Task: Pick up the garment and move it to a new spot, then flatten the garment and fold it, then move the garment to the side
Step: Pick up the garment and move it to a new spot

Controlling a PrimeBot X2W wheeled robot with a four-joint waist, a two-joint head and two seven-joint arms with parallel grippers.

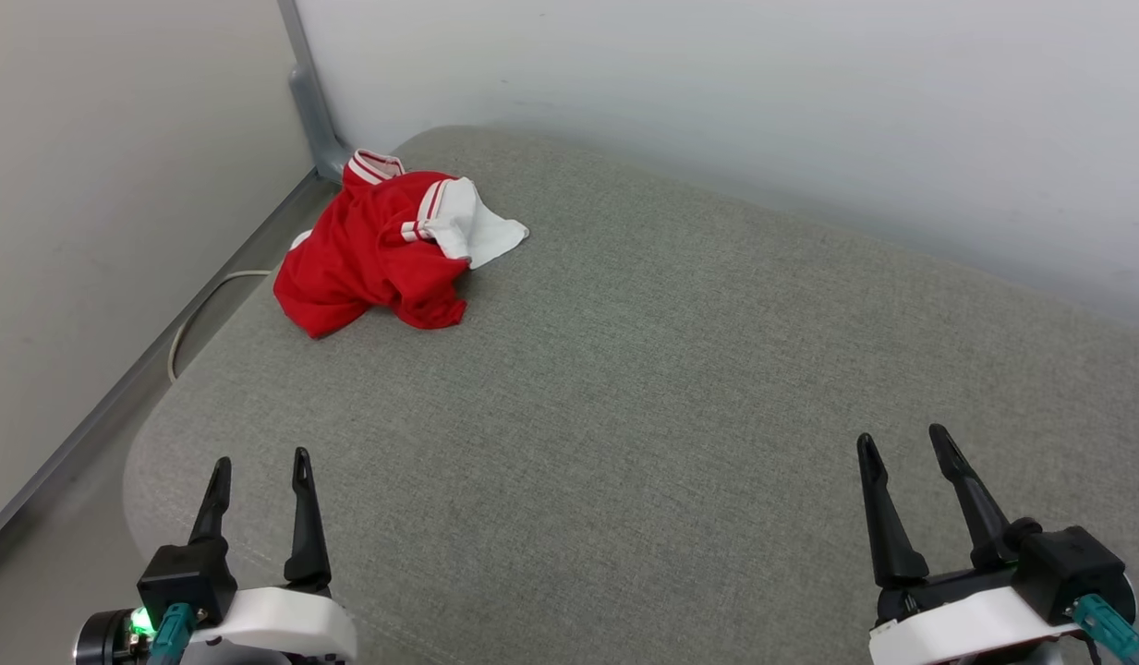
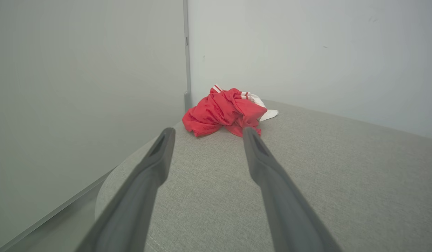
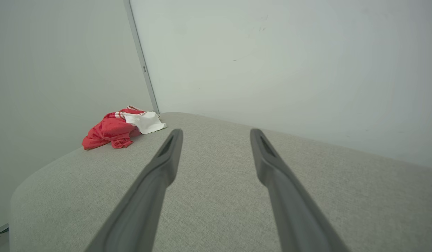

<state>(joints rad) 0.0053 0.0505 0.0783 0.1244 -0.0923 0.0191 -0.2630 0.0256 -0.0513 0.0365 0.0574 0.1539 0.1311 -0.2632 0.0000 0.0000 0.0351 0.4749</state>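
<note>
The garment is a red shirt with a white sleeve and red-and-white striped trim, lying crumpled near the far left corner of a grey fabric surface. My left gripper stands open at the near left, well short of the garment. Far from the cloth, at the near right, my right gripper is open too. In the left wrist view the garment lies straight ahead beyond the open left gripper. The right wrist view has the garment off to the left of the open right gripper.
Pale walls close in behind and to the left, with a grey metal post in the corner. A white cable runs in the gap beside the surface's left edge. The surface's rounded near-left corner drops to the floor.
</note>
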